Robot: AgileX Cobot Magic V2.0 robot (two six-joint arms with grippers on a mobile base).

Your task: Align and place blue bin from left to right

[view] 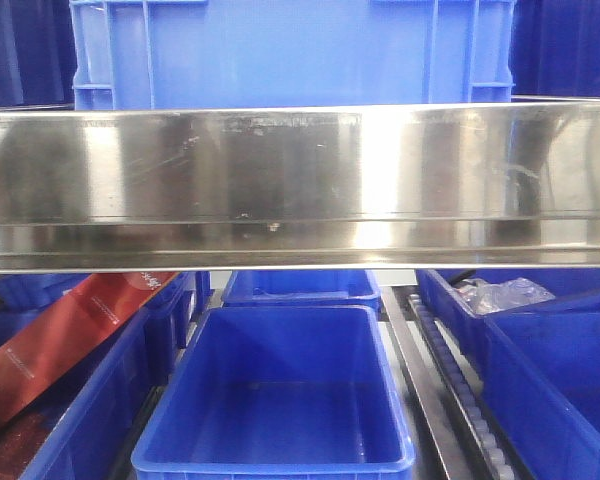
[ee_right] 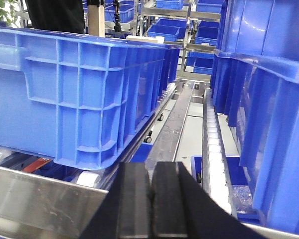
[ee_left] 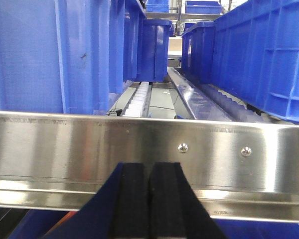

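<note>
The blue bin [view: 290,50] is a large mid-blue ribbed crate standing on the upper shelf, just behind the steel front rail [view: 300,180]. The left wrist view has the blue bin [ee_left: 269,55] at right; in the right wrist view the blue bin [ee_right: 79,94] fills the left side, resting on white rollers. My left gripper [ee_left: 149,167] is shut on nothing, low in front of the rail and left of the bin. My right gripper [ee_right: 151,167] is also shut and empty, over the rail in the gap to the bin's right. Neither gripper shows in the front view.
Another blue crate [ee_left: 40,55] stands left of the gap by my left gripper, and stacked blue crates [ee_right: 269,99] stand right of my right gripper. Roller tracks [ee_right: 212,144] run back along the shelf. Below the rail sit open blue bins [view: 280,400] and a red package [view: 70,340].
</note>
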